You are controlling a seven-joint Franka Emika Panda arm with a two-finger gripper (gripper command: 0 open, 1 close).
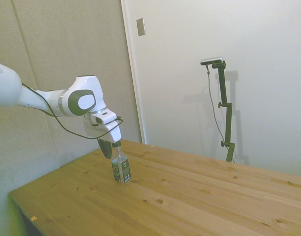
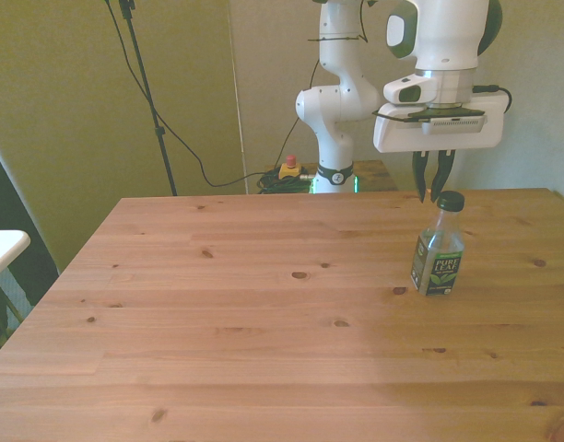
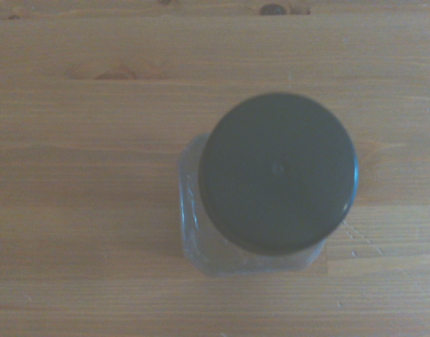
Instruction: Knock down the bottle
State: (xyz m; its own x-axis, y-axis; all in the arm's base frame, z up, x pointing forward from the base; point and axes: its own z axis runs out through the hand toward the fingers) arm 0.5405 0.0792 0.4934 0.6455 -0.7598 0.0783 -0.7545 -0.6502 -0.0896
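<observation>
Just one bottle (image 2: 438, 256) on the one wooden bench (image 2: 264, 322), one dark cap (image 3: 278, 172) on it, probably nothing else there.

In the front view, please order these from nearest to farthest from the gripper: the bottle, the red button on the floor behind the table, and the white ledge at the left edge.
1. The bottle, upright just beneath the gripper, toward the front view's right.
2. The red button, behind the table's far edge, near the middle.
3. The white ledge, at the front view's far left.

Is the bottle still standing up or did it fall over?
Standing up. The bottle sits on its base on the table, cap on top.
</observation>
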